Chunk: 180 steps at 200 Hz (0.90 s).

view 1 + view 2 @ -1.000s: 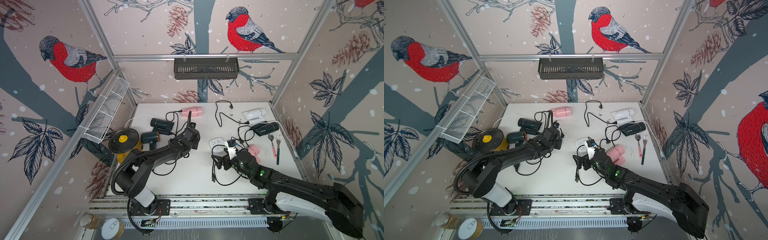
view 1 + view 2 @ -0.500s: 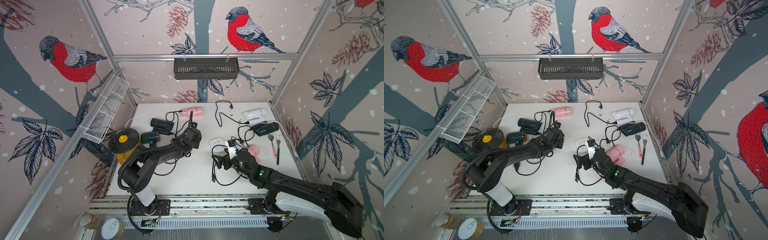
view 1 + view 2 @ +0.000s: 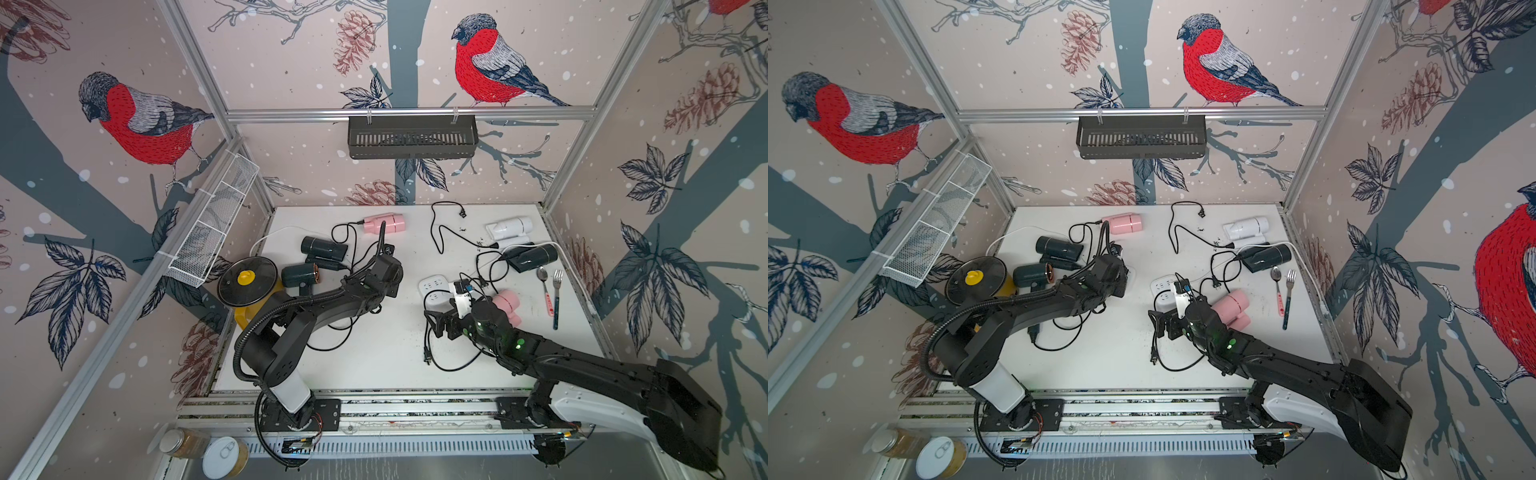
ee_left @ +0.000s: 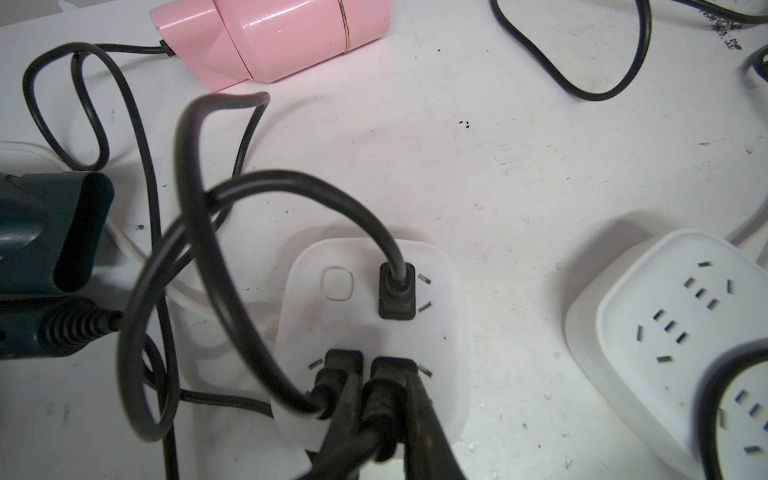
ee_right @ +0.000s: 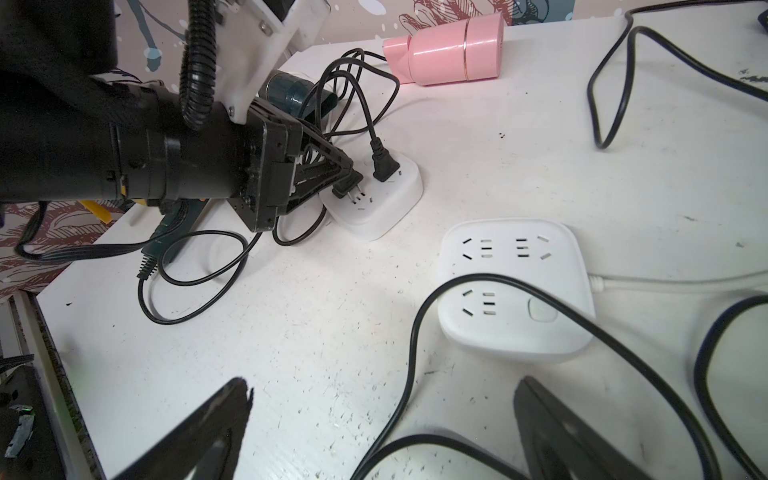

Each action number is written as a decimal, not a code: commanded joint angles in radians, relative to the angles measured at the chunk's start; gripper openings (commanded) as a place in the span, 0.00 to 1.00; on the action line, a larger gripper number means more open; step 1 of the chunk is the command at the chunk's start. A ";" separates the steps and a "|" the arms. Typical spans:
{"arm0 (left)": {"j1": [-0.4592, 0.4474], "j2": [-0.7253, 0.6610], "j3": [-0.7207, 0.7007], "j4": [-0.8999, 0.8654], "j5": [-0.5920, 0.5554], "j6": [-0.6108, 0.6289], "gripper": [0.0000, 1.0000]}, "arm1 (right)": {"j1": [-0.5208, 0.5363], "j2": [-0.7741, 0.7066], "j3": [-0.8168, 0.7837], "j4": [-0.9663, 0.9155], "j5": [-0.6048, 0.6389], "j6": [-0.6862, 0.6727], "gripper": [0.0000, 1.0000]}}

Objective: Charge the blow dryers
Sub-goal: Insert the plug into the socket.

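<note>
The left gripper [image 4: 384, 409] is pinched almost closed on a black plug [image 4: 390, 374] at the edge of a white power strip [image 4: 436, 332] near the middle of the worktop [image 3: 374, 357]. In the right wrist view the plug's prongs partly show above the sockets. A seated plug [image 4: 397, 291] sits in the same strip, and a third plug [image 4: 340, 365] is just beside the held one. The right gripper [image 5: 384, 415] stands wide open with nothing in it, above the worktop just beside a second power strip [image 5: 515, 286] that has a black cord [image 5: 415, 332] lying across it

Taking the back wall as twelve o'clock, the blow dryers lie around the worktop:
- the pink blow dryer [image 3: 384, 223] at twelve
- the dark blow dryer [image 3: 324, 248] at eleven
- the dark green blow dryer [image 3: 300, 275], with a copper nozzle, at ten
- the white blow dryer [image 3: 509, 228] at one
- the black blow dryer [image 3: 534, 256] at two
- the second pink blow dryer [image 3: 507, 301] at three, right against the right arm
</note>
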 commanded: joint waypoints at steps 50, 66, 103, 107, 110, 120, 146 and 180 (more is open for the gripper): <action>-0.003 0.034 0.011 0.003 -0.010 -0.010 0.11 | 0.000 0.001 0.004 0.035 -0.008 0.010 1.00; -0.003 0.036 0.009 0.000 -0.014 -0.008 0.11 | -0.001 0.008 0.007 0.037 -0.009 0.008 1.00; -0.005 0.045 -0.009 0.001 -0.023 -0.002 0.11 | -0.003 0.022 0.018 0.038 -0.016 0.008 1.00; -0.008 0.045 -0.011 0.003 -0.024 -0.001 0.11 | -0.001 0.023 0.019 0.039 -0.017 0.008 1.00; -0.010 0.047 -0.013 0.004 -0.025 0.001 0.11 | -0.001 0.023 0.019 0.039 -0.016 0.007 1.00; -0.018 0.051 -0.015 0.002 -0.030 0.011 0.11 | -0.001 0.024 0.020 0.039 -0.017 0.006 1.00; -0.049 0.064 -0.016 -0.010 -0.072 0.034 0.11 | -0.003 0.035 0.021 0.040 -0.013 0.008 0.99; -0.054 0.072 -0.030 0.000 -0.080 0.015 0.11 | -0.003 0.046 0.024 0.043 -0.012 0.009 1.00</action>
